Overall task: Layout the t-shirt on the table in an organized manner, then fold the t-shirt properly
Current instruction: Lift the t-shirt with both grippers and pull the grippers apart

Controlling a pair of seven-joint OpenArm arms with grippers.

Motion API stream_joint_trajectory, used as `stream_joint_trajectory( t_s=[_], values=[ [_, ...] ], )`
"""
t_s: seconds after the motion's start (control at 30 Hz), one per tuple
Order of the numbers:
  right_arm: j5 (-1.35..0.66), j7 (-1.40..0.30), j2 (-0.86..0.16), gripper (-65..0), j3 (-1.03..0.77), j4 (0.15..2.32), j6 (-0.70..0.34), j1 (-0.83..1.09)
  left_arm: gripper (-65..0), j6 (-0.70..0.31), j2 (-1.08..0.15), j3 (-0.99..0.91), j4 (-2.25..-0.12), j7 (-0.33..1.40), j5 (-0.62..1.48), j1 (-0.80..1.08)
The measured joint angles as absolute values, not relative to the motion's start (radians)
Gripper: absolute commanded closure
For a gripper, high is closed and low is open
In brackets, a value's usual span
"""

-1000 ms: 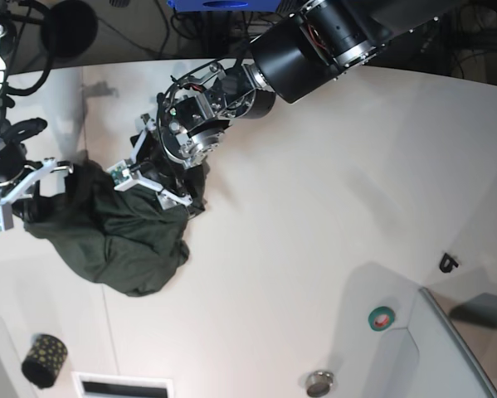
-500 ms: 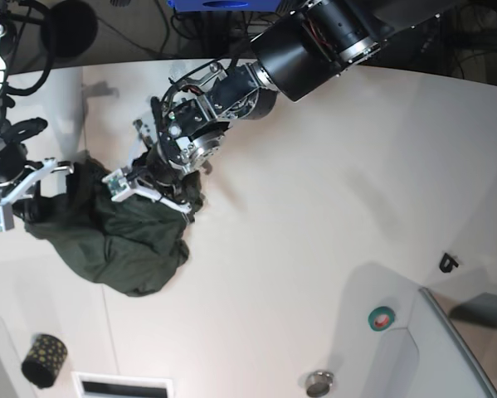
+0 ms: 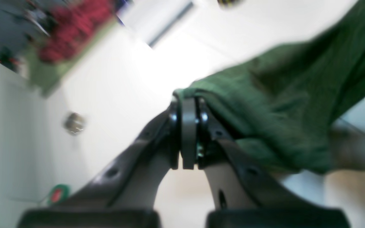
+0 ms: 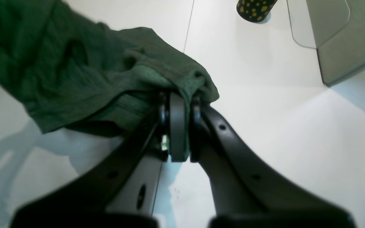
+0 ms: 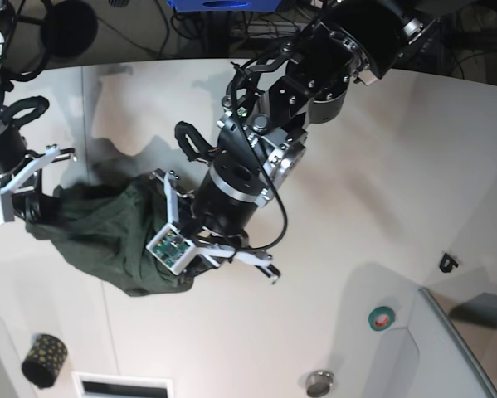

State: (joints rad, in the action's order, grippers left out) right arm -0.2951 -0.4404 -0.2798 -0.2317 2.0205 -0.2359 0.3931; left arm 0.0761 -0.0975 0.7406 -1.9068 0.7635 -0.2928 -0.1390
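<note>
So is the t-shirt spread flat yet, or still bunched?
Still bunched: the t-shirt hangs in a crumpled heap, pinched by the left tool and right tool.

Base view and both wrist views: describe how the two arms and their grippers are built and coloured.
The left arm is thick, black and cylindrical with silver joint rings, loose black cables and a small green circuit board near the wrist. The left gripper has dark curved fingers with round holes. The right gripper matches it. In the base view the right arm is black with white brackets.
</note>
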Motion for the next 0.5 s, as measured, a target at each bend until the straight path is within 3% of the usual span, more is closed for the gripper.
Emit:
stream_joint_trajectory(
  t_s=[0.1, 0.3, 0.5],
  values=[
    [-0.292, -0.440, -0.282, -0.8, -0.232, 2.020, -0.237, 0.373, 0.0, 0.079, -0.137, 0.739, -1.941, 0.775, -0.337, -0.132],
    [-0.289, -0.438, -0.373, -0.8, -0.242, 2.020, -0.227, 0.258, 0.0, 0.136, -0.100, 0.740, -1.935, 0.761, -0.580, -0.120],
    [-0.297, -0.443, -0.461, -0.8, -0.229, 2.018, -0.244, 0.159, 0.0, 0.144, -0.106, 0.743, -1.930, 0.754, -0.598, -0.153]
  ],
)
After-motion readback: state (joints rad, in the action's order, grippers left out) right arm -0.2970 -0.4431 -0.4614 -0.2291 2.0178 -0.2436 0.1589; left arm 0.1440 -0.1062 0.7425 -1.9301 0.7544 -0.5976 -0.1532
